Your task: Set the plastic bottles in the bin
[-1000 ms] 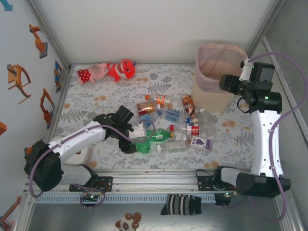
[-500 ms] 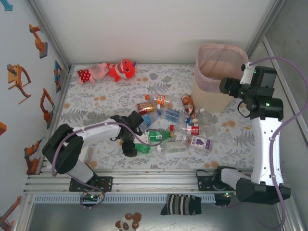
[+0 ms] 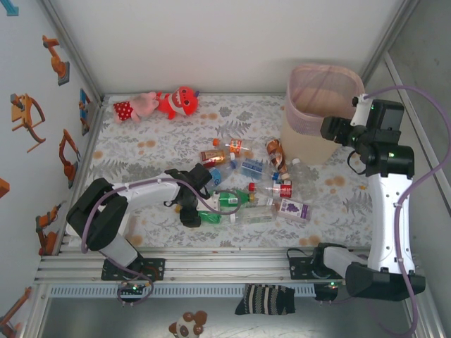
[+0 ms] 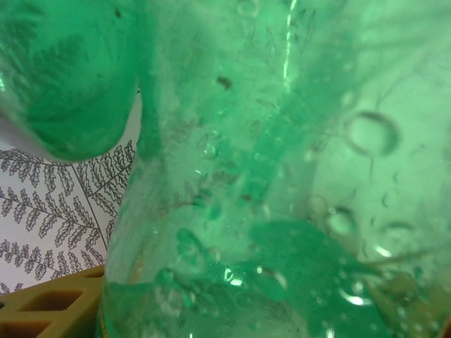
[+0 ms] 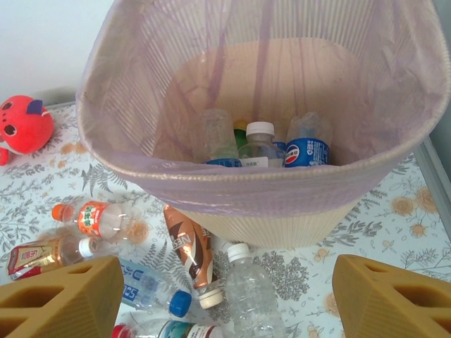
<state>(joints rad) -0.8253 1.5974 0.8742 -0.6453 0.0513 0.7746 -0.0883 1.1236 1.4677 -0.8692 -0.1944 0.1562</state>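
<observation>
Plastic bottles (image 3: 282,189), small, clear or green with coloured labels and caps, lie in a loose heap on the fern-patterned tabletop (image 3: 141,151), in the middle of the top view and toward its near side. At the heap's near left end are two green bottles (image 3: 225,201). The left claw (image 3: 189,211) is low at that end, right against them. In the left wrist view wet green plastic (image 4: 282,176) sits close before the lens, with a tan finger (image 4: 42,310) in the lower left corner beside it. Whether that claw is clamped on a bottle or merely around it I cannot tell.

Just right of the green ones lie a small purple-and-white carton (image 3: 292,209) and a clear unlabelled bottle (image 3: 250,216). Farther back are a brown bottle (image 3: 275,153), one with an orange label and orange cap (image 3: 236,146) and one with a blue label (image 3: 251,167).

Beyond the heap, at the far right, stands the tall round bin (image 3: 303,120), with a pink mesh rim over a cream body. The right claw (image 3: 331,130) hangs just beside its right side. In the right wrist view its tan fingers (image 5: 63,299) stand wide apart with nothing between them. That view looks down into the bin (image 5: 232,190), where several bottles already rest, among them one with a white cap (image 5: 258,141) and one with a blue label (image 5: 306,149).

At the far left edge lie a red plush toy (image 3: 180,102) and a pink one (image 3: 137,105), well apart from the bottles.
</observation>
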